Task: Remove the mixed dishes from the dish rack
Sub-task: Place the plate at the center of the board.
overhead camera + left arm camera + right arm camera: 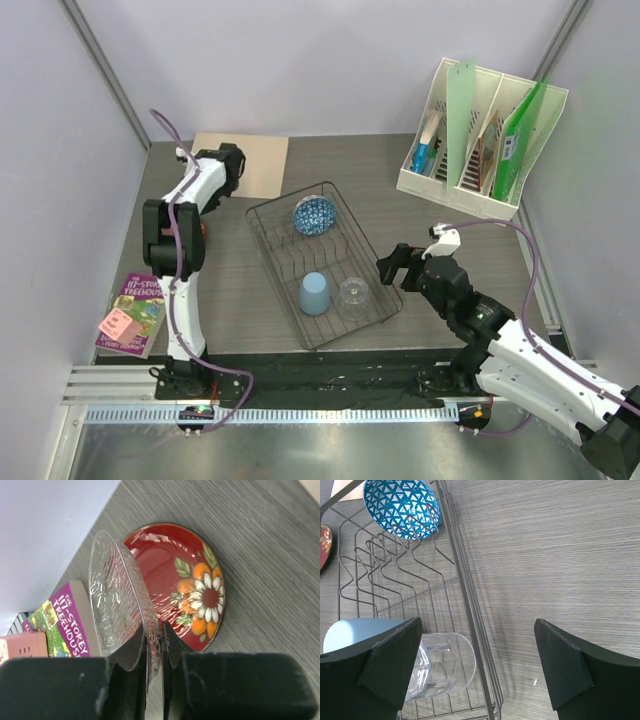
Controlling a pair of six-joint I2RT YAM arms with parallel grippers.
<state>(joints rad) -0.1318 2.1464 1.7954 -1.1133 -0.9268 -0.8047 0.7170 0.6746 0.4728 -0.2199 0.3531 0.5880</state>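
Clearly the right arm is nearer: its end effector (477, 625) gapes wide just outside the rack (465, 590), with the glass tumbler (442, 665) just left of it inside, beside the blue cup (355, 630). The left end effector (155, 635) pinches a clear dish (112, 600) by the red plate (175, 575) on the bench (260, 540).

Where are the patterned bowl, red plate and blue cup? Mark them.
patterned bowl (316, 215): top view, its patterned side.
red plate (170, 565): left wrist view, bare red face.
blue cup (314, 293): top view, middle of body.
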